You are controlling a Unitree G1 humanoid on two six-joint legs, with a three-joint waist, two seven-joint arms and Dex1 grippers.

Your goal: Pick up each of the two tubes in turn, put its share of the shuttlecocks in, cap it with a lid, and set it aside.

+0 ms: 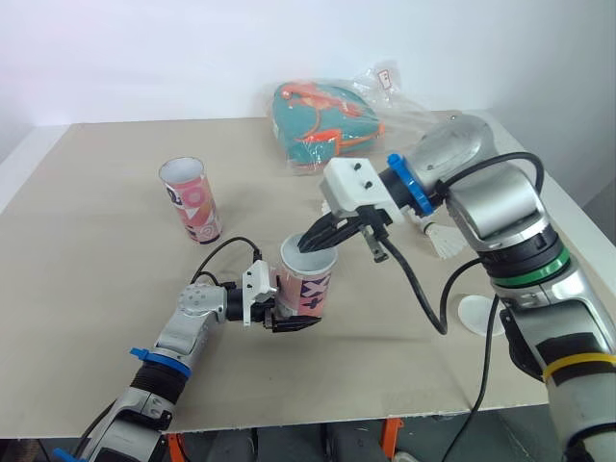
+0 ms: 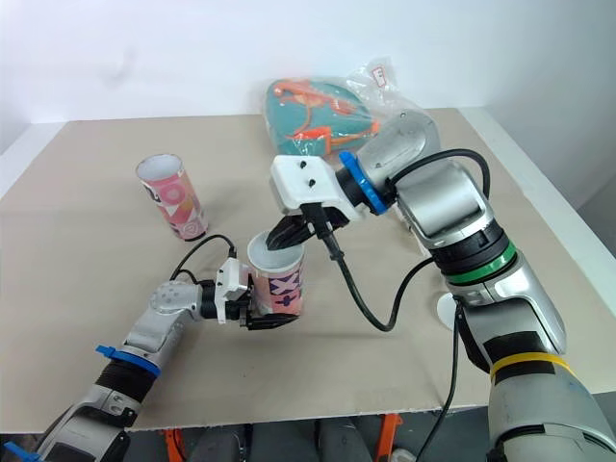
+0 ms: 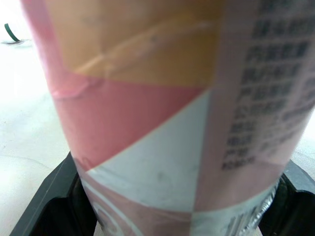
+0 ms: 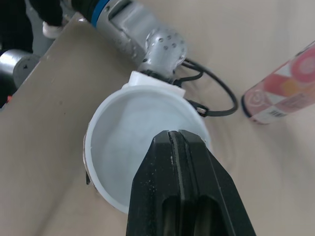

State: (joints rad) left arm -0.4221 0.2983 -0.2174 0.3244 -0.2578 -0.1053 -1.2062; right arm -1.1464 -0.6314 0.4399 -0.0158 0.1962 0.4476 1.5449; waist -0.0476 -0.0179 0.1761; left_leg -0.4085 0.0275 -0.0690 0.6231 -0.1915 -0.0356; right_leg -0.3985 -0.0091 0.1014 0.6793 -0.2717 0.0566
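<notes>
The left gripper (image 1: 292, 322) is clamping the tube (image 1: 310, 284) upright near the desk's (image 1: 96, 212) front edge, likely steadying its mouth for loading, while the right gripper (image 1: 310, 245) is dipping over the rim, its fingers pinched together with nothing visible between them.

Table top (image 1: 96, 192) looked like matt beige board, smooth. Held tube (image 1: 308, 284) wore a glossy printed wrap, slightly creased; its inner wall was smooth matt white. Far-left tube (image 1: 191, 199) had the same glossy print. Far bag (image 1: 390, 96) was clear, crinkled, shiny plastic. Right gripper (image 4: 174, 133) fingers (image 4: 177, 187) were matt black plastic, dust-speckled.
</notes>
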